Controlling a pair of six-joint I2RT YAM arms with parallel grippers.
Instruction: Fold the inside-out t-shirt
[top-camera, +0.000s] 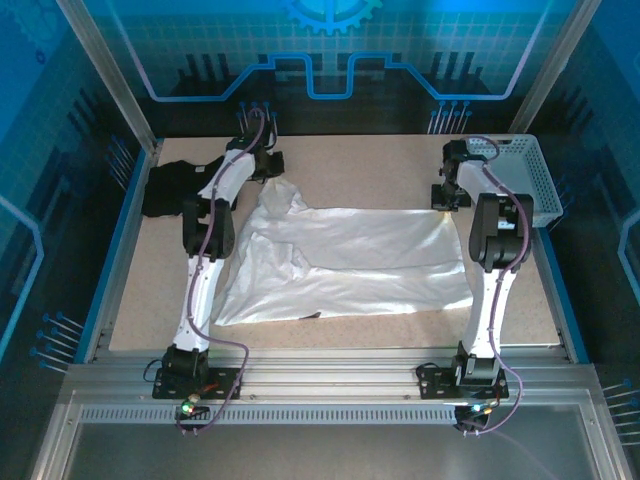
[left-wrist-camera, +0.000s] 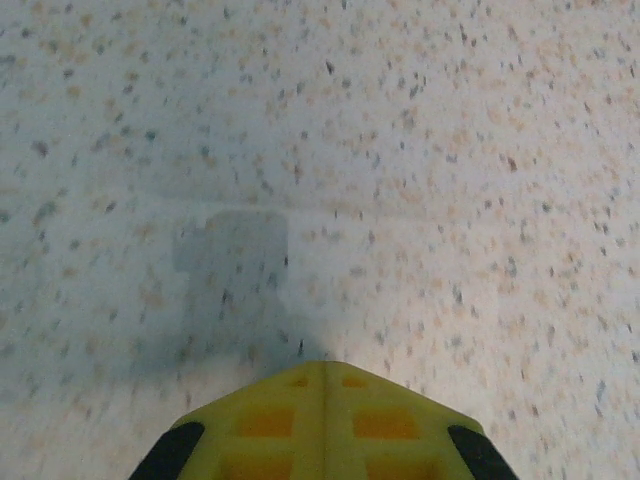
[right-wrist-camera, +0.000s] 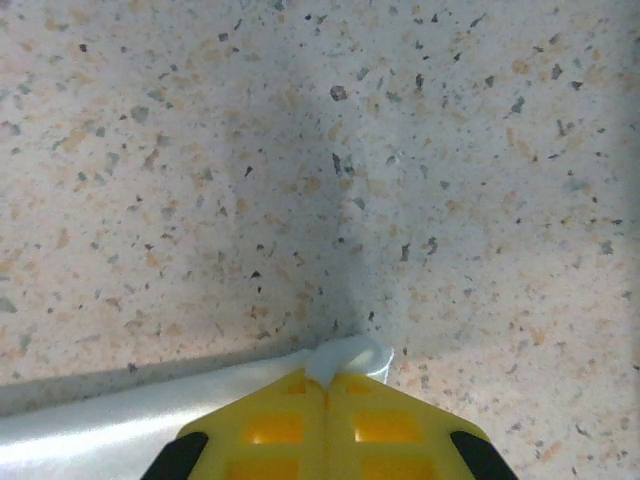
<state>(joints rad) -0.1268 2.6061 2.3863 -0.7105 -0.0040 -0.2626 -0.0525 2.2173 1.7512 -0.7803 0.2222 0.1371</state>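
Out past the left gripper (top-camera: 266, 166) on its left side, a black t-shirt (top-camera: 170, 188) lies bunched on the speckled table (top-camera: 380, 165). This gripper hangs low over the far part of the table, and its wrist camera shows the yellow fingers (left-wrist-camera: 270, 420) pressed together above bare tabletop; whether any cloth is caught between them I cannot tell. Just to its right and spreading back toward the arm bases, the inside-out t-shirt (top-camera: 350, 265) lies white and rumpled, stretched across the middle between the two grippers, with a small dark tag (top-camera: 312, 316) at its near hem. Its far right corner runs up to the right gripper (top-camera: 446, 200), whose fingers (right-wrist-camera: 385, 425) are closed on a little tuft of the white fabric (right-wrist-camera: 345, 358), the rest of the cloth trailing off to the lower left of the fingertips in that wrist view. Beyond this gripper, on its right, a white mesh basket (top-camera: 530, 180) sits at the table's far right corner
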